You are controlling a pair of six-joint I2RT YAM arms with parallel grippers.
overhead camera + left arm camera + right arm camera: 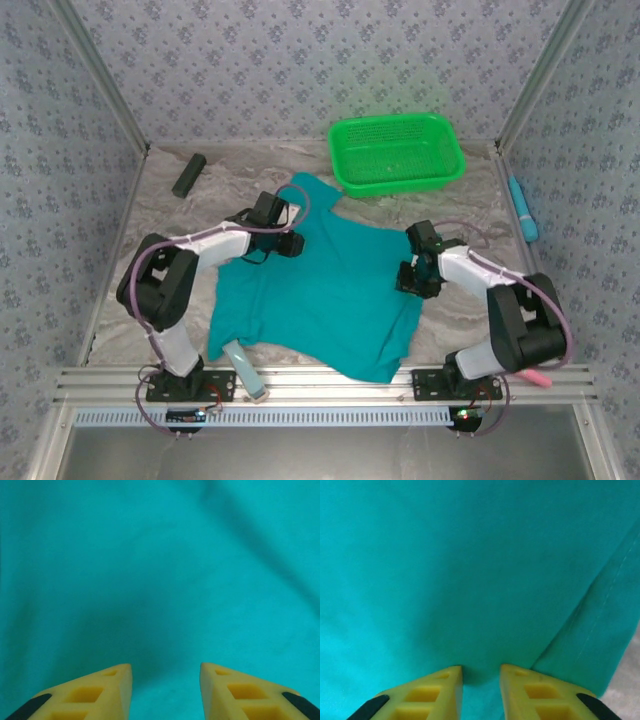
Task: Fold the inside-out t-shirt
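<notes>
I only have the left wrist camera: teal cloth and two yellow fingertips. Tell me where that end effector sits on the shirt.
Observer: From the top camera, the left end effector stands over the upper-left part of the teal short-sleeved cloth t-shirt, which lies spread on the marbled table.
Operator: Now report the right arm.
Observer: The right end effector is at the shirt's right edge. Its wrist camera shows a stitched hem beside its slightly parted fingertips. I cannot tell whether they pinch cloth.
</notes>
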